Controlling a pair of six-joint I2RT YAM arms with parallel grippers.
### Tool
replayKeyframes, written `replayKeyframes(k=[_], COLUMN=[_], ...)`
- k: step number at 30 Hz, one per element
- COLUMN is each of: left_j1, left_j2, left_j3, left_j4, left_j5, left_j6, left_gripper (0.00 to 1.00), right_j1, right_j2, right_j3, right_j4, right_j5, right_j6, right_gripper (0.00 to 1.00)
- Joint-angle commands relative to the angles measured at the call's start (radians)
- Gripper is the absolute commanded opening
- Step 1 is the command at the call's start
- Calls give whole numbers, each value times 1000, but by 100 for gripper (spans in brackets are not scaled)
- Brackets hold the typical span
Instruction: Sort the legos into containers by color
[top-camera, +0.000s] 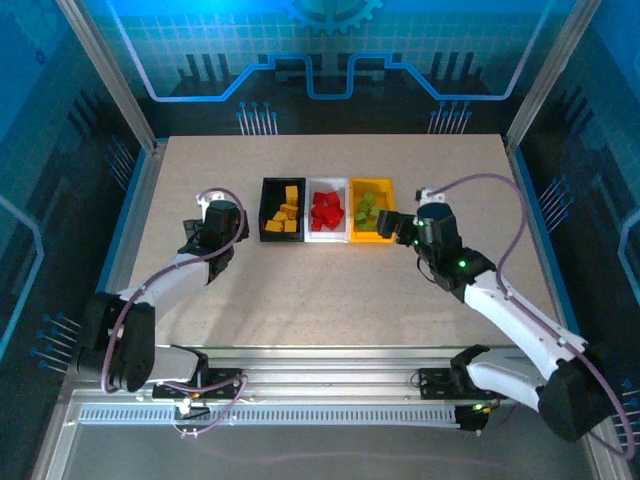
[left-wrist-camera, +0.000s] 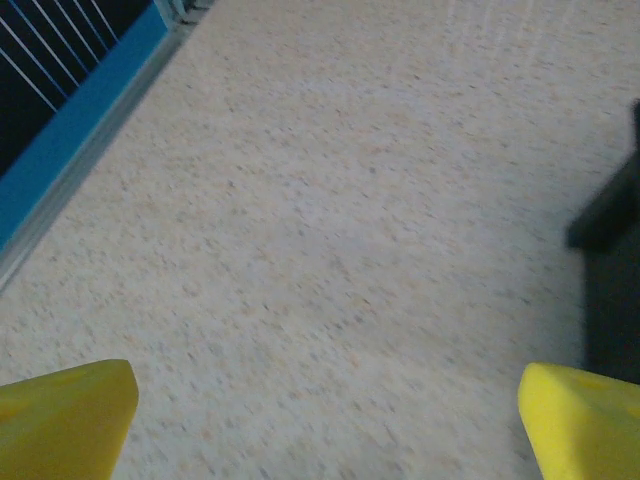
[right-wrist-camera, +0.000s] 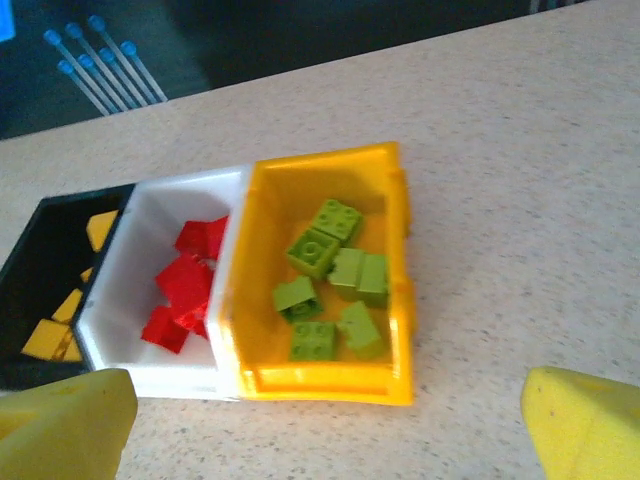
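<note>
Right gripper (right-wrist-camera: 325, 445) hangs spread wide and empty just before the yellow bin (right-wrist-camera: 330, 386), where the lime green legos (right-wrist-camera: 335, 275) lie. Red legos (right-wrist-camera: 185, 285) sit in the white bin (right-wrist-camera: 160, 382) alongside, orange-yellow legos (right-wrist-camera: 45, 340) in the black bin (right-wrist-camera: 50, 262). Left gripper (left-wrist-camera: 325, 420), equally wide and empty, hovers over bare table (left-wrist-camera: 320, 200) left of the black bin.
</note>
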Motion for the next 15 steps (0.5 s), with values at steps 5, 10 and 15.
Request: replayKeyframes(k=[5, 10, 15], left_j1=[96, 104, 178], left_j2=[63, 162, 187], left_j3=[-198, -256, -284], left_j4=[524, 728, 776], left_j5=[150, 274, 466], left_j6=[140, 178, 141], left_gripper=[99, 99, 99], right_j1=[-132, -178, -237], right_j2=[-155, -177, -79], right_j3=[-116, -184, -229], right_j4=[32, 159, 275], right_j5=[58, 2, 91], right_j6=[15, -227, -371], right_gripper=[100, 100, 100])
